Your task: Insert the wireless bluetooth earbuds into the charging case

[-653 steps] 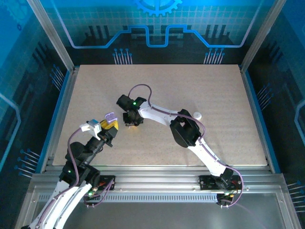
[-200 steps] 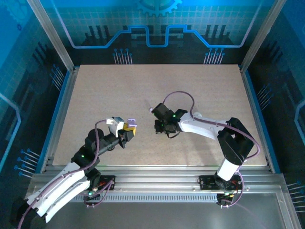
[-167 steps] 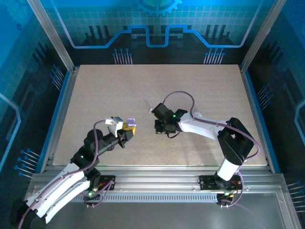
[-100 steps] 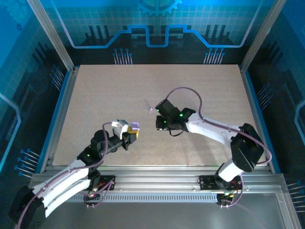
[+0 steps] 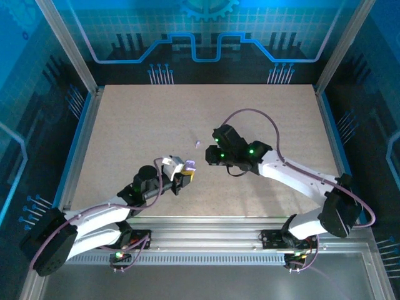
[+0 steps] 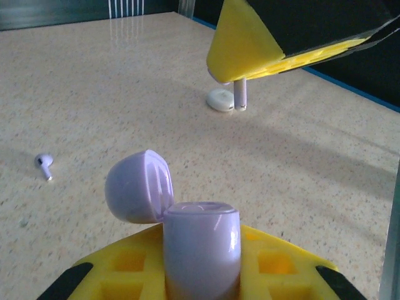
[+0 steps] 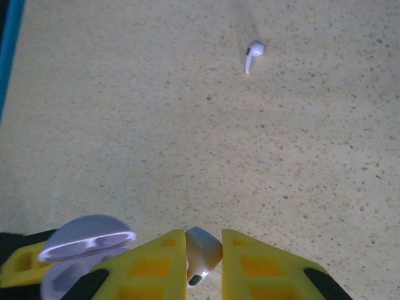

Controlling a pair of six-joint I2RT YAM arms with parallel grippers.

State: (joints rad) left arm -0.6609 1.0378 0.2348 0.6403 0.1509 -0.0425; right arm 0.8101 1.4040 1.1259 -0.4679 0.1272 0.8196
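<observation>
My left gripper (image 5: 185,177) is shut on the lilac charging case (image 6: 200,247), held upright with its domed lid (image 6: 137,185) flipped open to the left. The case also shows from above (image 5: 188,166). My right gripper (image 7: 204,257) is shut on one pale earbud (image 7: 203,250) pinched between the yellow fingers (image 7: 156,265). It hovers just right of and beyond the case, and the earbud's stem (image 6: 240,94) hangs below its finger (image 6: 250,44). A second earbud (image 7: 254,51) lies loose on the table (image 5: 197,144), also in the left wrist view (image 6: 44,164).
A small white rounded piece (image 6: 220,100) lies on the speckled beige tabletop (image 5: 269,112) beyond the right gripper. Metal rails and blue walls border the table. The case's open lid (image 7: 87,238) sits at the lower left of the right wrist view.
The left arm has carried the open case rightward toward the table's middle. The right gripper, still holding its earbud, has risen and shifted well to the right, staying close to the case.
</observation>
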